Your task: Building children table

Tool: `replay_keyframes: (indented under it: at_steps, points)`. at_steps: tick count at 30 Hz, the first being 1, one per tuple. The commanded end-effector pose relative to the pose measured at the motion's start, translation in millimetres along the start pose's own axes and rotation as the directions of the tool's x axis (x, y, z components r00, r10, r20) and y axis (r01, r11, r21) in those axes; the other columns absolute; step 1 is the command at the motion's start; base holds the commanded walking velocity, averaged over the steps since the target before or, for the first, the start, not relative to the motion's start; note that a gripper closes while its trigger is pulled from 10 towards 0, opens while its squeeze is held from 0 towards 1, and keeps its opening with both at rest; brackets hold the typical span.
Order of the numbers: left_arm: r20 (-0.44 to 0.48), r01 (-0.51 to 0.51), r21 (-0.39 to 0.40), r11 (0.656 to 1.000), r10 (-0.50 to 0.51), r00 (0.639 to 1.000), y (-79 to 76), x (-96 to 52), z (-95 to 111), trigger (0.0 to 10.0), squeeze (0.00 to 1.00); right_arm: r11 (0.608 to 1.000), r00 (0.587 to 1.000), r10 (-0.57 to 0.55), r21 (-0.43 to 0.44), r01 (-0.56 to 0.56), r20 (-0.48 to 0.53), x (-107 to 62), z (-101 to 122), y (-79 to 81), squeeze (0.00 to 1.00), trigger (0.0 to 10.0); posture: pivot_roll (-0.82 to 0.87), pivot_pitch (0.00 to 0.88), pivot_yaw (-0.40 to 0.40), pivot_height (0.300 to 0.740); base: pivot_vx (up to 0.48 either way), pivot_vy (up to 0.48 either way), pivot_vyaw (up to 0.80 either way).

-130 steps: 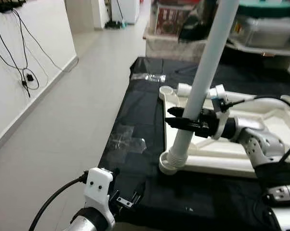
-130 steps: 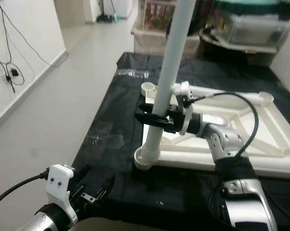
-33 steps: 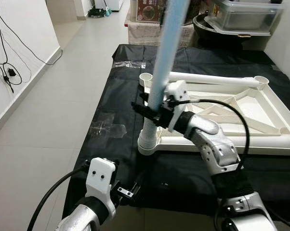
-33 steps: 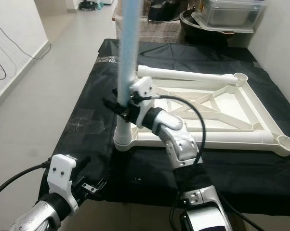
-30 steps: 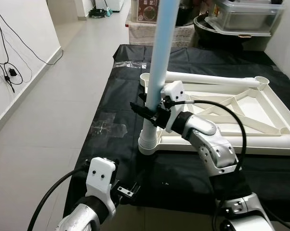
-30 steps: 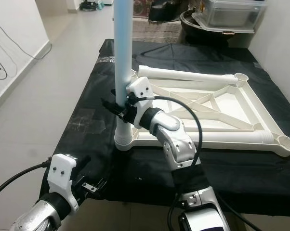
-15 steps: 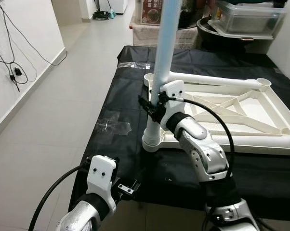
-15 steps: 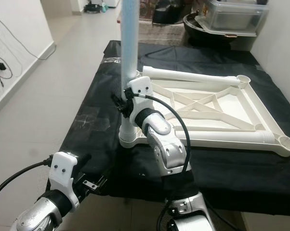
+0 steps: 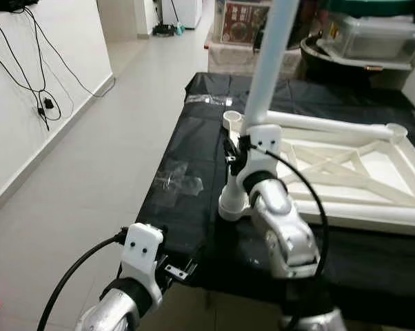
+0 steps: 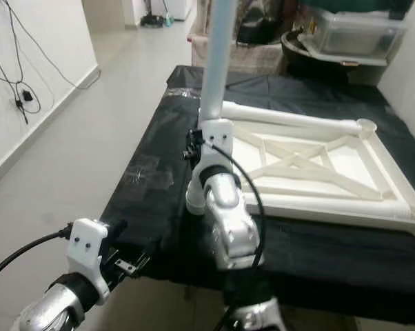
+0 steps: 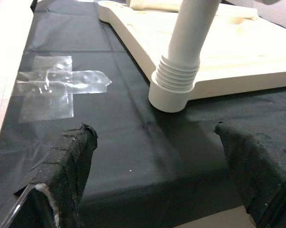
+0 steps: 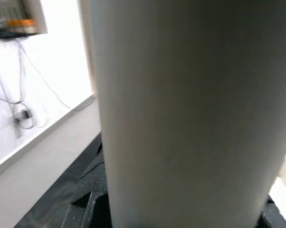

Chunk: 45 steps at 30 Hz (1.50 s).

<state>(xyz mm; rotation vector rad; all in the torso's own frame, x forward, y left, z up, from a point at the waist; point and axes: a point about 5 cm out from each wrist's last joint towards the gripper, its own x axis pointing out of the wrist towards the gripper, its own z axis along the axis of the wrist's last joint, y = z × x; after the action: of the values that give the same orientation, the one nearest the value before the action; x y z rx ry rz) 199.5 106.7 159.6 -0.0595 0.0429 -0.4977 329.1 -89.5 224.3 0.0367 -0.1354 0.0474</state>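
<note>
Standing tall at the near-left corner of the upturned white table top is the white table leg, its ribbed collar seated in the corner socket — and the right gripper is wrapped around it partway up, jaws clamped on the tube. Up close in the right wrist view, that leg towers right in front of the lens, black finger pads pressed at its side. The silver right arm reaches forward from the near edge, a black cable looping over it.

The table top lies upside down on the black-covered worktop, ribs and cross-bracing facing up; a second white leg lies flat along its far edge, and an open socket shows at the far-left corner.

Down low, the left gripper hovers at the near edge of the worktop — jaws spread wide, nothing between them, one black fingertip on each side of the wrist view, the leg's base straight ahead. A cross of clear tape is stuck to the black cover beside the socket. Beyond the worktop sit storage boxes, and black cables dangle on the white wall to the left.
</note>
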Motion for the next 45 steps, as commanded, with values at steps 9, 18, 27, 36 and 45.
replay_keyframes:
  at_steps: [9,18,27,36,45]
  points:
    - [-0.023,0.001,0.018,1.0,-0.001,1.0,3.3,1.4,-6.2,10.0,0.0,0.897,0.89,-0.441,-0.073,0.435,-0.118,-14.8,-22.3,-7.5,0.0,10.0,0.15,0.104,-0.037,0.74,0.0,0.0,0.0]
    - [-0.025,0.006,0.023,1.0,-0.006,1.0,3.8,1.9,-6.8,10.0,0.0,0.796,0.771,-0.603,-0.096,0.598,-0.203,-21.1,-25.6,-2.7,0.0,10.0,0.15,0.106,-0.037,0.74,0.0,0.0,0.0]
    - [-0.024,0.01,0.027,1.0,-0.01,1.0,4.1,3.3,-7.8,10.0,0.0,0.866,0.858,-0.457,0.1,0.489,-0.236,-5.7,-12.3,7.4,0.0,10.0,0.15,0.104,-0.038,0.74,0.0,0.0,0.0]
    - [-0.028,0.003,0.01,1.0,-0.003,1.0,5.3,8.5,-8.5,10.0,0.0,0.965,0.968,-0.217,0.179,0.194,0.122,6.9,45.7,1.6,0.0,10.0,0.14,0.085,-0.039,0.74,0.0,0.0,0.0]
    - [0.023,-0.042,0.075,0.996,0.04,0.999,13.0,24.6,3.2,10.0,1.0,0.953,0.954,0.165,0.208,-0.22,0.252,0.0,63.1,21.9,0.0,10.0,0.14,0.047,-0.038,0.74,0.0,0.0,0.0]
